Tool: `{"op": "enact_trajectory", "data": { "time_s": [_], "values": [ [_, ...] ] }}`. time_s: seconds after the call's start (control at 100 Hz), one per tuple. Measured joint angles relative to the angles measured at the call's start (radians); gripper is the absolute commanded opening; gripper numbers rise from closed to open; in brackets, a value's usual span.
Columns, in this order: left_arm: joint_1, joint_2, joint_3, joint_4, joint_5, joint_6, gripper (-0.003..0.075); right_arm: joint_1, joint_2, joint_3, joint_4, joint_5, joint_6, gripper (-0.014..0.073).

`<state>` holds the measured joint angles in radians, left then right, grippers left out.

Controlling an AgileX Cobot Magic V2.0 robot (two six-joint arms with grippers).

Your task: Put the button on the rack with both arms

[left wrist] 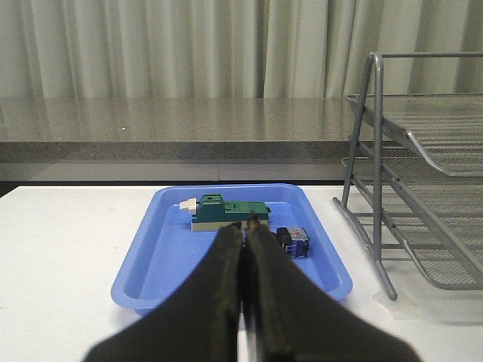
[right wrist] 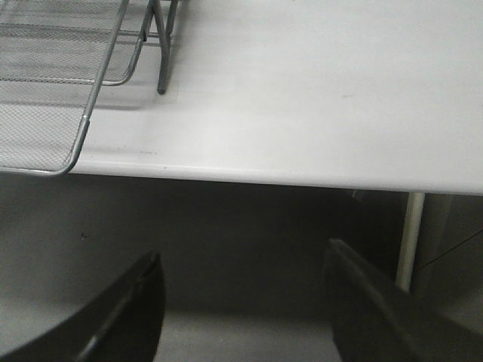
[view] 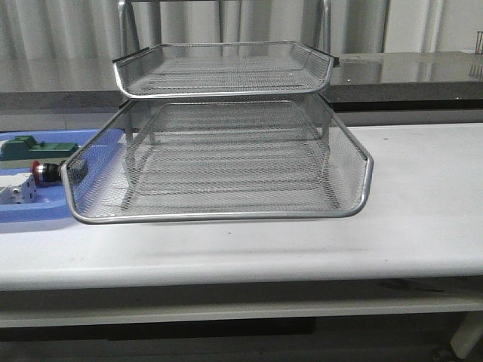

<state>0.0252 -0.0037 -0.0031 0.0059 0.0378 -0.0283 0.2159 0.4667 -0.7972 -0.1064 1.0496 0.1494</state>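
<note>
- Looking through the left wrist camera, I saw the left gripper (left wrist: 245,226) with its two black fingers (left wrist: 220,279) pressed together, no gap between them and nothing held.
- It hung level over the near rim of the blue tray (left wrist: 151,279), pointing along the tray toward the grey counter (left wrist: 166,128) and curtains behind.
- From the right wrist camera, the right gripper (right wrist: 241,302) had its jaws spread wide and empty, held high off the front edge of the white table (right wrist: 317,90), with the dark space under the table filling the gap between them.
- Neither arm appeared in the front view.
- The button (view: 47,172) lay on its side in the blue tray, just to the left of the rack (view: 226,215), its red head pointing left.
- In the left wrist view I saw it just beyond the fingertips, blue block end showing.
- A green block (left wrist: 226,211) and a white block (view: 16,190) shared the tray with it.
- The rack's lowest tray was slid out toward the front edge of the table, and its mesh held nothing.
- I could read no brand, label or writing anywhere.
</note>
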Motion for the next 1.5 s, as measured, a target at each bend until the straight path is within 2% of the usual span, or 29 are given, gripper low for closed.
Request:
{"op": "enact_trajectory", "data": {
  "time_s": [0.04, 0.11, 0.3, 0.4, 1.05, 1.29, 1.5],
  "values": [
    [0.000, 0.000, 0.000, 0.000, 0.000, 0.000, -0.0021, 0.000, 0.000, 0.000, 0.000, 0.000, 0.000, 0.0447],
    [0.000, 0.000, 0.000, 0.000, 0.000, 0.000, -0.0021, 0.000, 0.000, 0.000, 0.000, 0.000, 0.000, 0.0370],
    [0.000, 0.000, 0.000, 0.000, 0.000, 0.000, -0.0021, 0.000, 0.000, 0.000, 0.000, 0.000, 0.000, 0.0045],
    [0.000, 0.000, 0.000, 0.000, 0.000, 0.000, -0.0021, 0.000, 0.000, 0.000, 0.000, 0.000, 0.000, -0.0074],
    [0.000, 0.000, 0.000, 0.000, 0.000, 0.000, -0.0021, 0.000, 0.000, 0.000, 0.000, 0.000, 0.002, -0.0068],
    [0.000, 0.000, 0.000, -0.033, -0.046, 0.000, -0.0021, 0.000, 0.000, 0.000, 0.000, 0.000, 0.002, -0.0068],
    [0.000, 0.015, -0.087, -0.069, 0.043, 0.000, -0.0021, 0.000, 0.000, 0.000, 0.000, 0.000, 0.002, -0.0068]
  ]
}}
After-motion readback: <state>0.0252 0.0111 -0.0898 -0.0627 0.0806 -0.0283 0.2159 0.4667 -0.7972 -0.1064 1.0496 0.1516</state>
